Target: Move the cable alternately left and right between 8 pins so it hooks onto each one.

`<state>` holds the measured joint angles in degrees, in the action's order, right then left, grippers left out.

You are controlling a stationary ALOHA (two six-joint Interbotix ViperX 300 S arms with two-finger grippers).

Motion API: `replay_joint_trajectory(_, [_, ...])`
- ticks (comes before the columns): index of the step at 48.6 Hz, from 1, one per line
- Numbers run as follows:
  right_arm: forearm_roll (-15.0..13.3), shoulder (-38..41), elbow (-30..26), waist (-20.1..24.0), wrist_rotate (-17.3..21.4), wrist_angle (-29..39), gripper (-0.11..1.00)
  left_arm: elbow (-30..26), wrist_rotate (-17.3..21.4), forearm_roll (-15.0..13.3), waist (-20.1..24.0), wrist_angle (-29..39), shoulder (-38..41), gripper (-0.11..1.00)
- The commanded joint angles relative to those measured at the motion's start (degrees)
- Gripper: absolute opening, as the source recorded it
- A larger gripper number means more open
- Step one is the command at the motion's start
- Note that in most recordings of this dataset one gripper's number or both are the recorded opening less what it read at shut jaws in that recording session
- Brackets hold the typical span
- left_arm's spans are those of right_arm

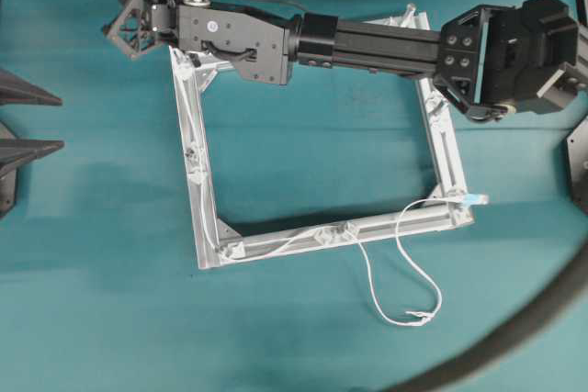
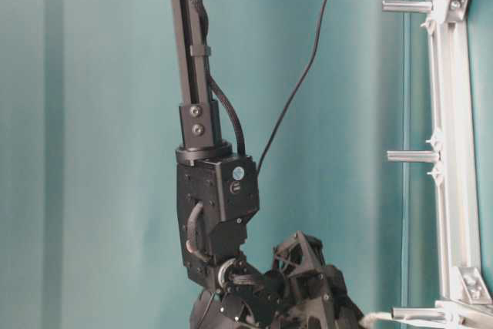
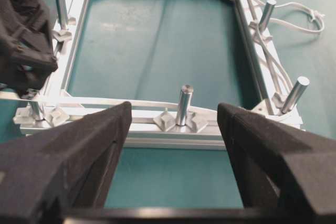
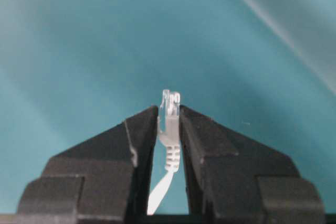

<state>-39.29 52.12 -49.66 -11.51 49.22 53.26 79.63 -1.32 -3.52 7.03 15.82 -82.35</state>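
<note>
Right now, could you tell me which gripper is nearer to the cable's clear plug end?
Right. The right gripper is clamped on the plug, which sticks out between its fingertips. The left gripper sits open outside the frame, well apart from the plug.

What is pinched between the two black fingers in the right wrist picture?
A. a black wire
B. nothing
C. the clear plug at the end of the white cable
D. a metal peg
C: the right gripper is shut on the cable, its clear plug poking out above the fingertips.

White cable (image 1: 404, 263) threaded along frame's upright silvery pins (image 3: 184, 103), slack loop on table.
</note>
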Motion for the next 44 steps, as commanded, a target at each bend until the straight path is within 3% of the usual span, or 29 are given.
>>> replay_joint_trajectory(1, [-2.9,-1.93,-0.18,0.53,2.46,2.29,0.16,-1.14,-0.35,0.0,-0.09,-0.44,0.53,0.74])
replay_joint_trajectory(6, [-5.19,-2.29,1.14,1.32,5.19,4.31,0.16,-1.14,-0.35,0.0,0.0,-0.44,0.53,0.74])
replay_joint_trajectory(15, [-5.98,-4.57,5.54,1.58,10.11,4.13,0.16,-1.14,-0.35,0.0,-0.09,-0.44,0.44,0.74])
replay_joint_trajectory(37, [-7.82,-16.17,23.55,4.39,15.82,-1.93,0.16,-1.14,-0.35,0.0,-0.09,-0.44,0.44,0.74])
replay_joint_trajectory(44, [-8.35,-19.42,29.09,5.62,20.65,-2.55,0.16,-1.14,-0.35,0.09,-0.09,-0.44,0.44,0.74])
